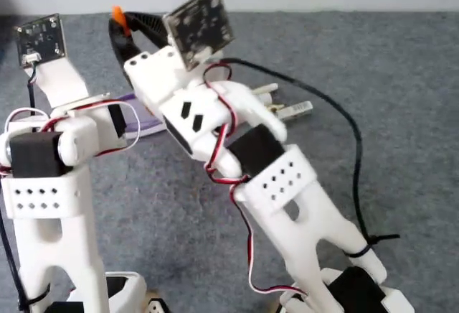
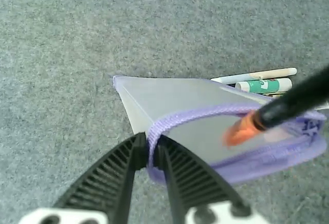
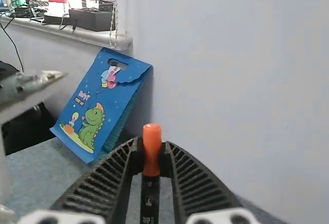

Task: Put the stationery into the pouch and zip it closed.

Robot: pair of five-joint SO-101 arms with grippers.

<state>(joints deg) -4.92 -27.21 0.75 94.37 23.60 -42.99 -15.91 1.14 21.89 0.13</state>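
You have a pouch (image 2: 175,106) of frosted smooth plastic with woven cloth trim, a table (image 2: 61,39) of rough matt felt, and a glossy plastic pen (image 2: 288,106).

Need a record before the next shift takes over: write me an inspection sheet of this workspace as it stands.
Surface: grey felt-like table cover.
Job's things: pouch is held off the cover; black pen with an orange end is held off the cover; white pen and green-labelled tube lie beyond the pouch.
Clutter: nothing seen.
Grippers: left gripper shut on the pouch's purple strap; right gripper shut on the black pen.
Cables: black cable crosses the cover; red and white wires run along an arm.
Surroundings: blue dinosaur bag leans on a white wall, below a windowsill.
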